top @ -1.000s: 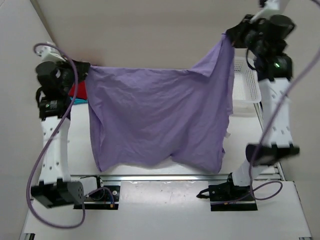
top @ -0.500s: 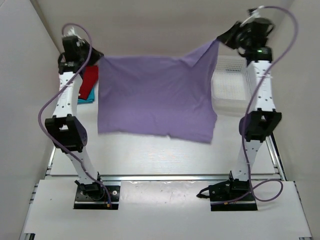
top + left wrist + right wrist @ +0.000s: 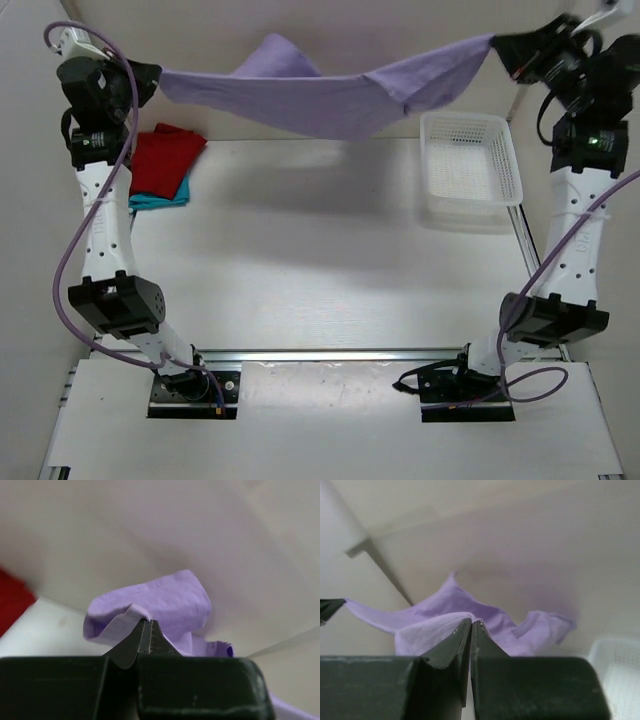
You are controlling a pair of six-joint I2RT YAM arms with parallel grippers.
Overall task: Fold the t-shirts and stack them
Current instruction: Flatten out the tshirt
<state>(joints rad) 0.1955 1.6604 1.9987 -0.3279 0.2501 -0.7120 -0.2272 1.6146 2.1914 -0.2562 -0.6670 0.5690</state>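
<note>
Top external, soft lilac shirt (image 3: pixel 330 98) slung aloft, sagging band; left pincer (image 3: pixel 150 76), right pincer (image 3: pixel 500 46) clamped on its corners

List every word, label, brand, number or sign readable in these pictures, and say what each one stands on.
None: no text can be read in any view.
The pale lilac cloth t-shirt, the dark red cloth shirt, the teal cloth shirt and the white plastic mesh basket are all plain.
The right arm shows only a small green light, no lettering.
</note>
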